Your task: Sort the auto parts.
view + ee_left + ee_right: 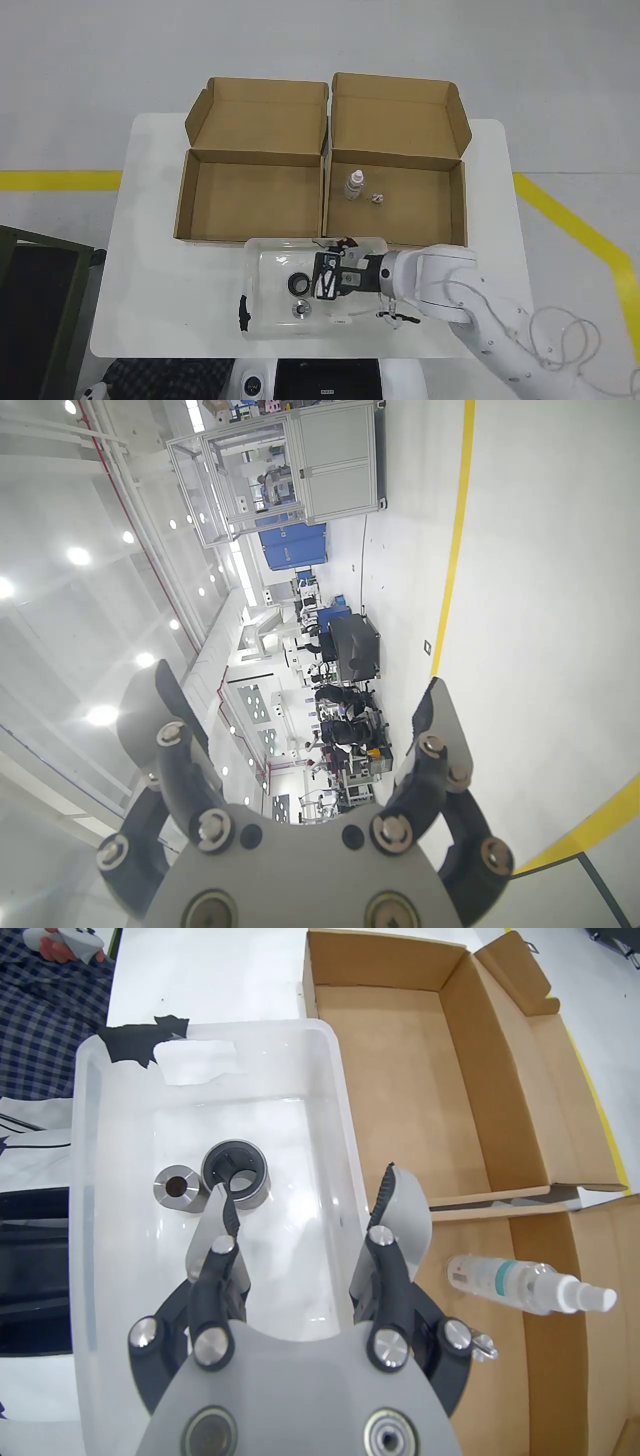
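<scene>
Since the loose parts are pooled in the clear tub (345, 1118) at the robot's edge of the bench (150, 250), every pick starts there. The right tool (307, 1185) hangs over the middle of that tub, its jaws spread wide with nothing between them.

Two parts lie on the tub's floor, toward its left end: a bearing ring (225, 1163) with a dark inner sleeve, and a small steel bush (175, 1188) just beside it on the side nearer the robot. In the right wrist view one fingertip (227, 1208) overlaps the ring's near edge, while the other sits toward the tub's long wall on the far side. I cannot tell whether the first one touches the ring. The wide spread reads as room to straddle the ring, which I judge to be the next pick. For that, the tool would need to shift toward the tub's left end to centre on it.

Just beyond the tub two cardboard boxes stand side by side, their flaps folded back so that parts can be dropped in from above. The right-hand box (440, 200), behind the tub's right half, holds a spray bottle (505, 1278) and a small round part (377, 198) near it. The left-hand box (250, 200), behind the tub's left half, is probably meant for another kind of part.

The left tool (300, 680) is held away from the tub with its jaws wide and gripping nothing. It points out at the room, presumably so that it does not crowd the pick.
</scene>
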Robot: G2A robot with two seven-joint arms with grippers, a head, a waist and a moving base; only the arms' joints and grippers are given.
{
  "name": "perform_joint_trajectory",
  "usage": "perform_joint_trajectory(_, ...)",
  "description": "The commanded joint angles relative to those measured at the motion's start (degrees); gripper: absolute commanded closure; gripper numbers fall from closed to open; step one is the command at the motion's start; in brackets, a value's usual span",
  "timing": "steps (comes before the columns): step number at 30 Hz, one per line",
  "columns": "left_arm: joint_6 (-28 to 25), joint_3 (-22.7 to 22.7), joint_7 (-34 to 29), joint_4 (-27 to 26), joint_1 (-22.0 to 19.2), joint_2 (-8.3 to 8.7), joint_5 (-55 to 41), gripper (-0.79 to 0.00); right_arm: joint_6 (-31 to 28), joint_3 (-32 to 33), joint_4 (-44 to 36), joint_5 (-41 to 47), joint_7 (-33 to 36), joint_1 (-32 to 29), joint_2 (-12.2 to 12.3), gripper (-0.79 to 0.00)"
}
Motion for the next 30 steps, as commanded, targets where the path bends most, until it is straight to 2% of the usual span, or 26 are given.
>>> perform_joint_trajectory(1,0.00,0.00,0.00,0.00,0.00,0.00,0.00,-0.785,0.07,-1.02,0.79,-0.37,-0.26,0.36,-0.22,-0.523)
perform_joint_trajectory(7,0.00,0.00,0.00,0.00,0.00,0.00,0.00,-0.785,-0.02,-4.56,3.01,-2.26,-1.41,1.66,-1.06,-0.551)
perform_joint_trajectory(15,0.00,0.00,0.00,0.00,0.00,0.00,0.00,-0.785,0.63,-7.95,6.22,-3.46,-2.21,3.25,-2.18,-0.545)
perform_joint_trajectory(30,0.00,0.00,0.00,0.00,0.00,0.00,0.00,-0.785,1.83,-10.04,11.12,-4.35,-4.18,4.80,-3.51,-0.526)
